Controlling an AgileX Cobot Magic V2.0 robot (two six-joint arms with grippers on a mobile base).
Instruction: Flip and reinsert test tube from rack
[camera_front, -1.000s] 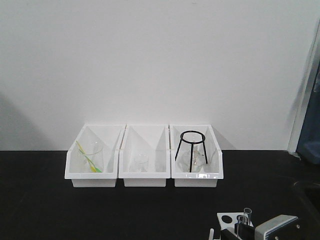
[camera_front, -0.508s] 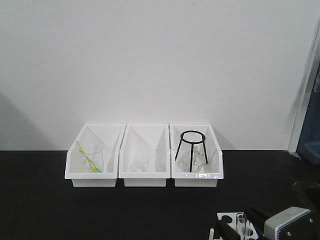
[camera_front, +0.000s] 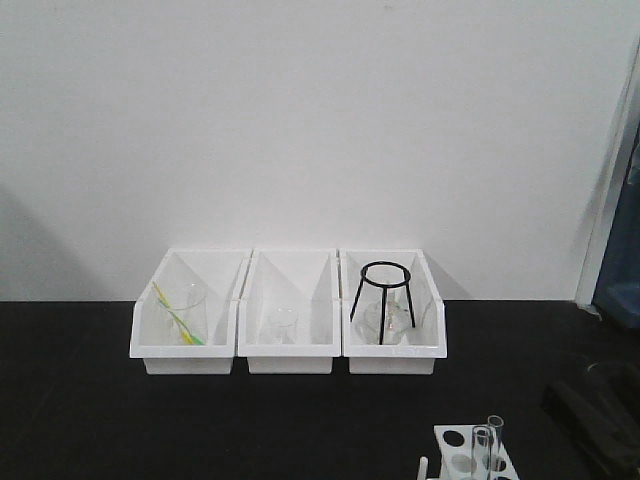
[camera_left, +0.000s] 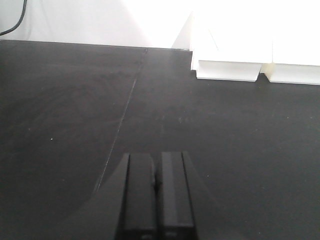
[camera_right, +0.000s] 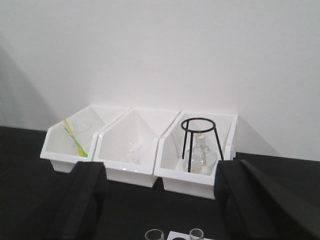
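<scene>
We see two look-alike tubes upright in the rack (camera_front: 470, 457), the test tube (camera_front: 494, 440) among them; the right gripper (camera_right: 160, 200) hangs wide open above, the left gripper (camera_left: 156, 197) is closed; no writing is legible

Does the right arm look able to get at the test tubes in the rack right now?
Probably yes. The right end effector is open, its jaws spread wide, with the two test tubes standing in the rack just below the gap and nothing between them.

Lab bench: glass beakers (camera_front: 283, 326) in white bins (camera_front: 290, 312), black tripod stand (camera_front: 383, 300).
</scene>
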